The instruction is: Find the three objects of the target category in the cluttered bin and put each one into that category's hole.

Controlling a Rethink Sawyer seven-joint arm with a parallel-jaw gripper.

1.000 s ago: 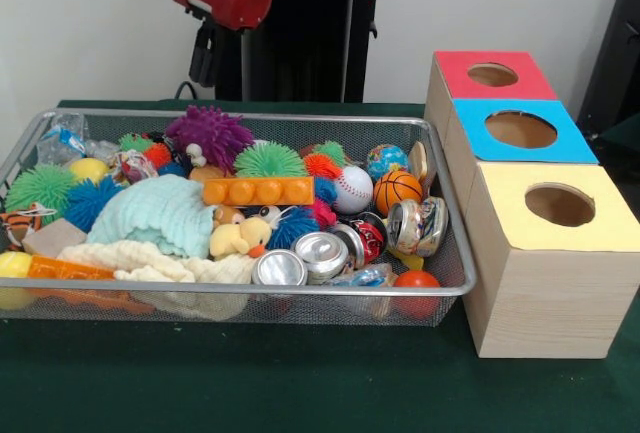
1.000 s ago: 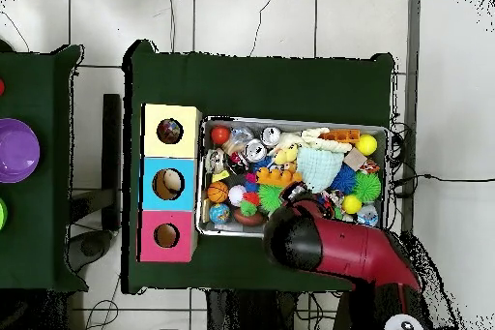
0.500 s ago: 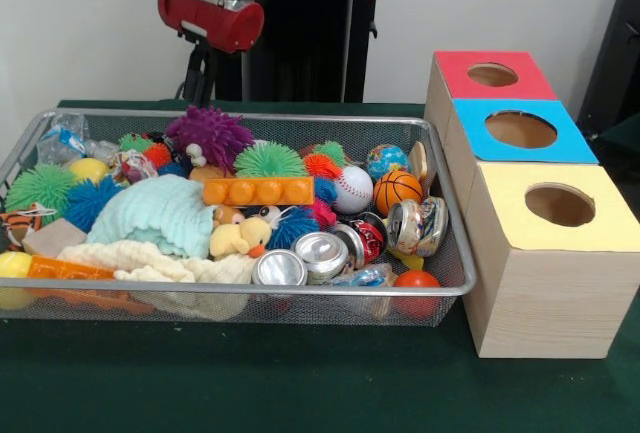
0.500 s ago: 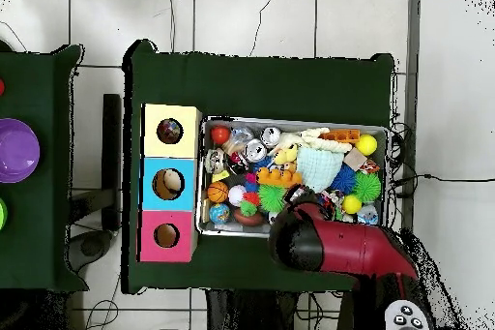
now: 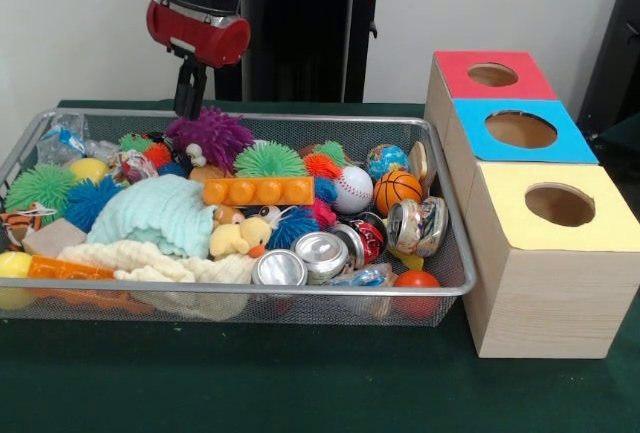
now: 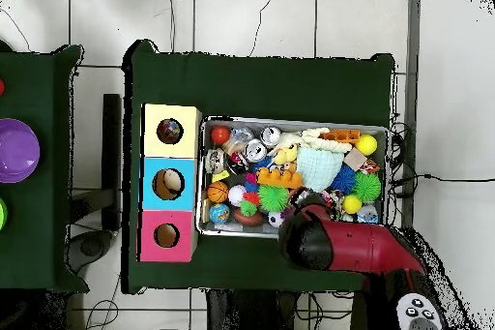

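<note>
The wire-mesh bin (image 5: 440, 288) on the green table (image 5: 300, 383) holds one visible wrinkly bundle (image 5: 133, 165) at its far left; three wooden boxes (image 5: 545, 283) beside it, gripper (image 5: 189, 103) closed.

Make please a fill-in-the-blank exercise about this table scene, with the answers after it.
1. The pincer hangs above the ____ spiky ball.
2. Of the three boxes, the yellow-topped box stands nearest the front camera and the ____-topped box farthest.
3. The long orange block lies inside the wire ____.
4. The basketball lies beside the ____.

Answers: purple; red; bin; baseball
</note>
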